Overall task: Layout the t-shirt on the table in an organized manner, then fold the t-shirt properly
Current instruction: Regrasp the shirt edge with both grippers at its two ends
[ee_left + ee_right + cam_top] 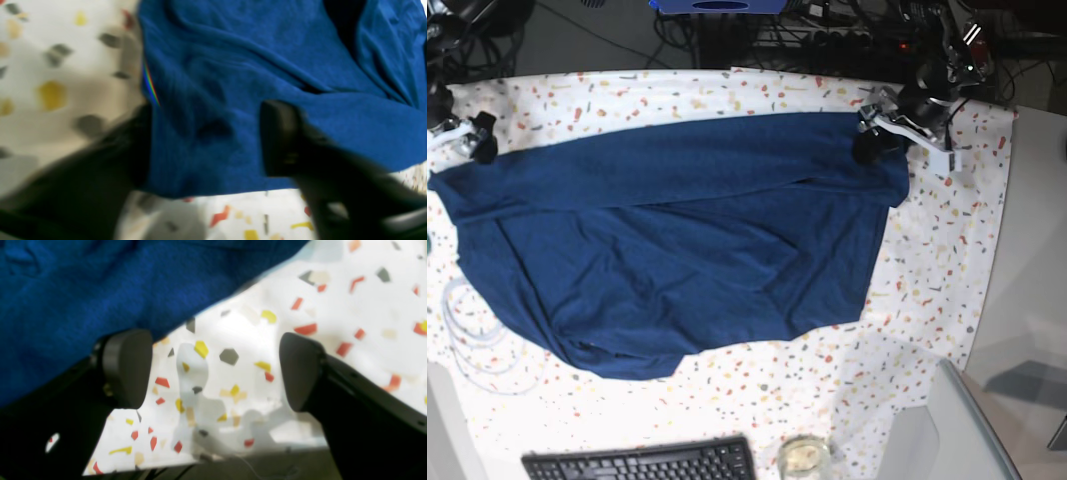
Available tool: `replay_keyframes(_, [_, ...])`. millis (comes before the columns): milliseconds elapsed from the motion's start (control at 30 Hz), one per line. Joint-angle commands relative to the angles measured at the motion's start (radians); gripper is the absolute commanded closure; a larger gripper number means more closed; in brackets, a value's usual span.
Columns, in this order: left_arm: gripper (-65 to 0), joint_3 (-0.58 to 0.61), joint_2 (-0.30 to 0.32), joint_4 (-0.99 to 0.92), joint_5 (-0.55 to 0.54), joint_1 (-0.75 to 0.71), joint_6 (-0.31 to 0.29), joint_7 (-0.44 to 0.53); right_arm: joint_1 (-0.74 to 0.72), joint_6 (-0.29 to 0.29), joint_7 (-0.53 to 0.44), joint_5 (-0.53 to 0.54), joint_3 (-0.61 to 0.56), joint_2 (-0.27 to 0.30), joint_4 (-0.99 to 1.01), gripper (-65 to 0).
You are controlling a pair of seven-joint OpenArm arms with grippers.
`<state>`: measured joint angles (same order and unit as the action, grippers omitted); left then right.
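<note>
The navy-blue t-shirt (pixel 677 240) lies spread wide across the speckled white table (pixel 927 300), with creases and a folded lower left part. My left gripper (pixel 874 140) is at the shirt's far right corner. In the left wrist view, which is blurred, its jaws stand apart with the fabric (pixel 233 83) between the fingers (pixel 280 140). My right gripper (pixel 474 140) is at the shirt's far left corner. In the right wrist view it (pixel 213 370) is open over bare table (pixel 333 306), with the shirt's edge (pixel 83 290) against the left finger (pixel 126 366).
A black keyboard (pixel 637 462) and a small glass jar (pixel 802 457) sit at the front edge. A white cable (pixel 467 340) lies at the left. A plain grey surface (pixel 1032 250) borders the table's right side. Cables and gear crowd the back edge.
</note>
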<state>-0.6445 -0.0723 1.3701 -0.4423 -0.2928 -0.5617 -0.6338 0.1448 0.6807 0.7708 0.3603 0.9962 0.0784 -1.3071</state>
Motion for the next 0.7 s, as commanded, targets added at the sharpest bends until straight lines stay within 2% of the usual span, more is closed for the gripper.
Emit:
replay_keyframes(0, [-24.8,0.002,-0.007,-0.001,0.018,-0.01,-0.005,-0.047,-0.021,0.007,-0.021,0.01,0.017,0.03,0.013,-58.7])
replay_keyframes(100, [-1.2,-0.001,-0.005,0.009,0.018,-0.013,-0.005,-0.047,-0.07,0.007,-0.029,0.01,0.039,0.074,0.131,-58.4])
replay_keyframes(333, [0.0,-0.001,0.013,0.025,0.018,-0.019,-0.005,-0.05,-0.193,0.012,-0.047,0.01,0.057,0.168,0.372,-58.1])
replay_keyframes(400, [0.0,-0.001,0.015,0.052,0.018,-0.023,-0.005,-0.05,-0.205,0.012,-0.092,0.01,0.053,0.168,0.4,-53.9])
replay_keyframes(433, [0.0,-0.002,0.016,0.067,0.018,-0.032,-0.005,-0.05,-0.207,0.012,-0.104,0.01,0.053,0.168,0.407,-49.5])
replay_keyframes(500, [0.0,-0.002,0.016,0.099,0.018,-0.035,-0.005,-0.05,-0.212,0.012,-0.106,0.01,0.051,0.168,0.409,-36.9])
replay_keyframes(567, [0.0,-0.002,0.016,0.125,0.023,-0.042,-0.002,-0.051,-0.207,0.012,-0.104,0.01,0.051,0.165,0.401,-18.5])
replay_keyframes(600, [0.0,-0.002,0.016,0.137,0.023,-0.046,-0.002,-0.053,-0.207,0.012,-0.095,0.01,0.057,0.163,0.4,-7.2])
replay_keyframes(633, [0.0,-0.002,0.018,0.15,0.023,-0.047,-0.002,-0.053,-0.207,0.012,-0.076,0.01,0.059,0.165,0.398,0.0])
replay_keyframes(667, [0.0,-0.002,0.018,0.162,0.023,-0.05,-0.002,-0.053,-0.205,0.012,-0.055,0.01,0.059,0.168,0.396,0.0])
